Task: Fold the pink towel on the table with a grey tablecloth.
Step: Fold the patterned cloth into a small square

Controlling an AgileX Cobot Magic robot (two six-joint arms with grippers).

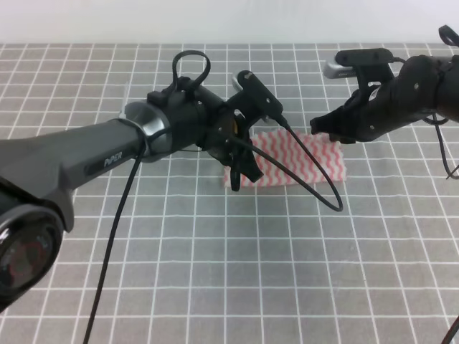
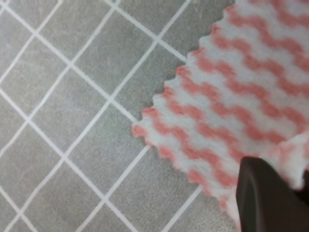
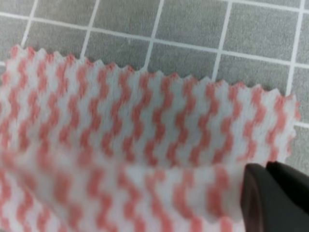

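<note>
The pink towel, a cloth with pink-and-white zigzag stripes, lies on the table with a grey tablecloth, right of the middle. My left gripper is at the towel's left end, shut on its raised near edge. In the left wrist view a dark finger sits at the towel edge. My right gripper is at the towel's far right corner. In the right wrist view the towel's edge is lifted and curled over the flat part, pinched by the closed dark fingers.
The grey gridded cloth runs on all sides of the towel. My left arm and its black cable cross the left half and hang over the towel. A white wall stands beyond the table's far edge.
</note>
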